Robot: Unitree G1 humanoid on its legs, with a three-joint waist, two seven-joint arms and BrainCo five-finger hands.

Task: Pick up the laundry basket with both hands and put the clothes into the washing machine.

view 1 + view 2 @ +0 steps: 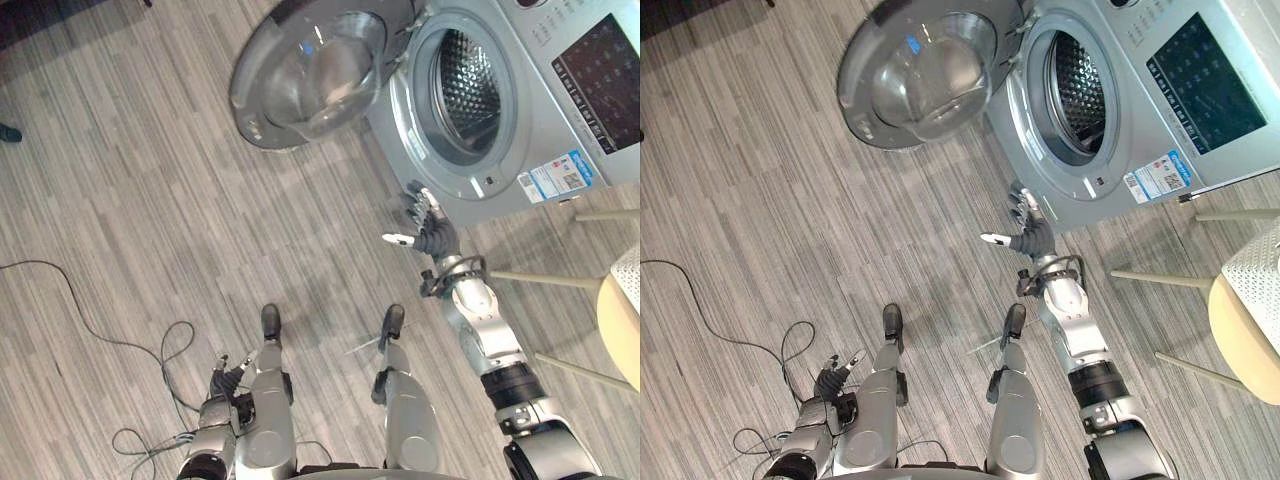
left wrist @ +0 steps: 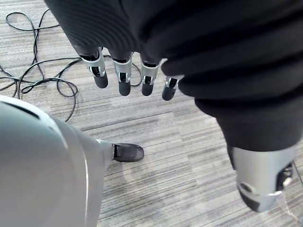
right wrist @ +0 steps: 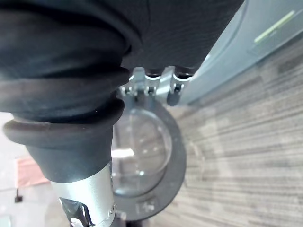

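Right hand (image 1: 430,232): I hold it open, empty, toward washing machine (image 1: 535,100), 1 o'clock.
Left hand (image 2: 122,71): relaxed, empty, low.
Laundry basket (image 1: 628,275): probably this white perforated thing, 3 o'clock; likely light, stiff; grip opposite rims.

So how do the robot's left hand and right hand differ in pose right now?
The left hand hangs low, fingers pointing at the floor; the right hand is raised forward toward the washing machine. The left hand's fingers lie side by side; so do the right hand's. Both are open and empty.
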